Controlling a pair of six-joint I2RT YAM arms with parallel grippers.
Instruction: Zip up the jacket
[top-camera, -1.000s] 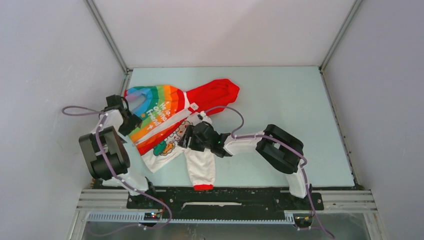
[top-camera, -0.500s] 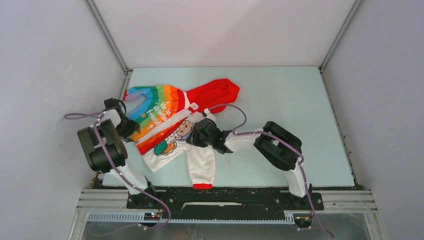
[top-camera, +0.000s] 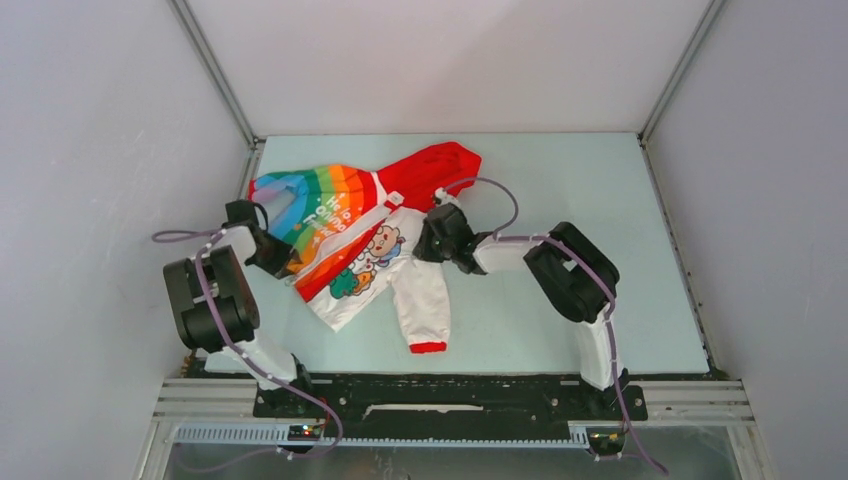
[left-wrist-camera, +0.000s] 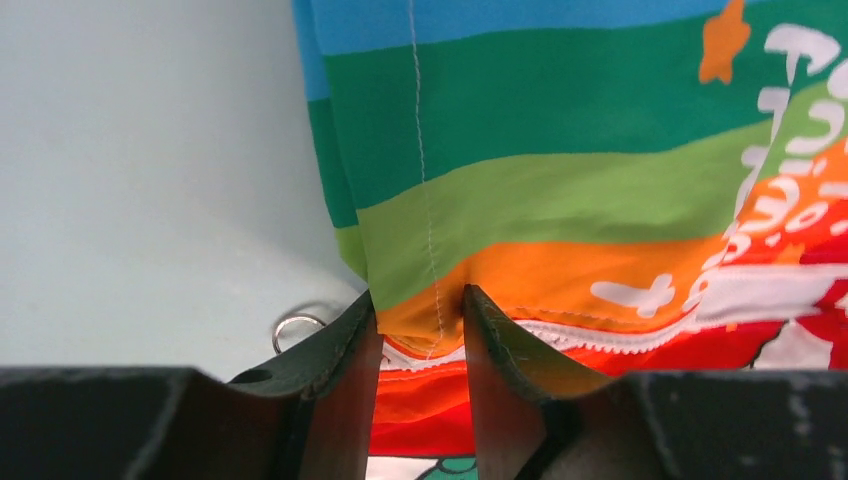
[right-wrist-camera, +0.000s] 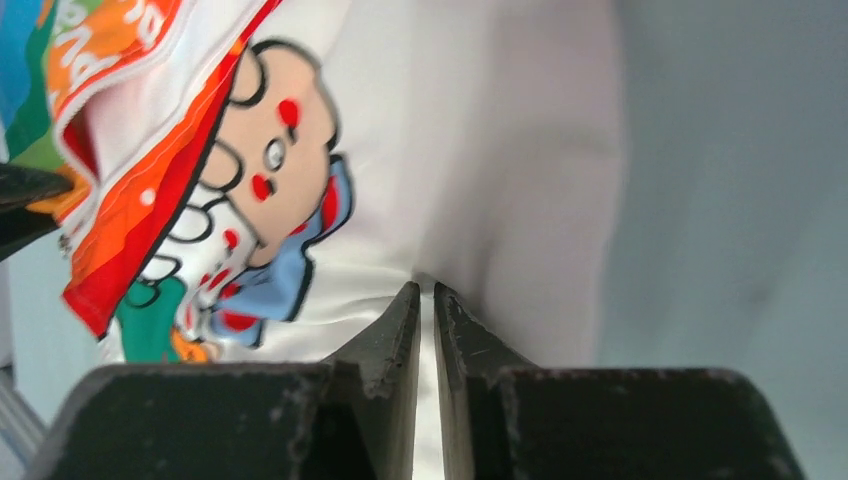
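Observation:
The jacket lies spread at the left of the table, red hood toward the back. Its rainbow half is on the left, its white cartoon half on the right, and one red-cuffed sleeve points to the front. My left gripper is at the rainbow half's hem. In the left wrist view the gripper is closing around a fold of orange fabric of the jacket just above the white zipper teeth. My right gripper pinches white cloth of the jacket by the shoulder.
A small metal ring lies on the pale table just left of my left fingers. Grey walls enclose the table on three sides, and the left wall stands close behind the left arm.
The right gripper has closed on the fabric, and the left gripper is still closing. The right gripper has moved back and to the right, and the whole jacket has shifted and turned with it.

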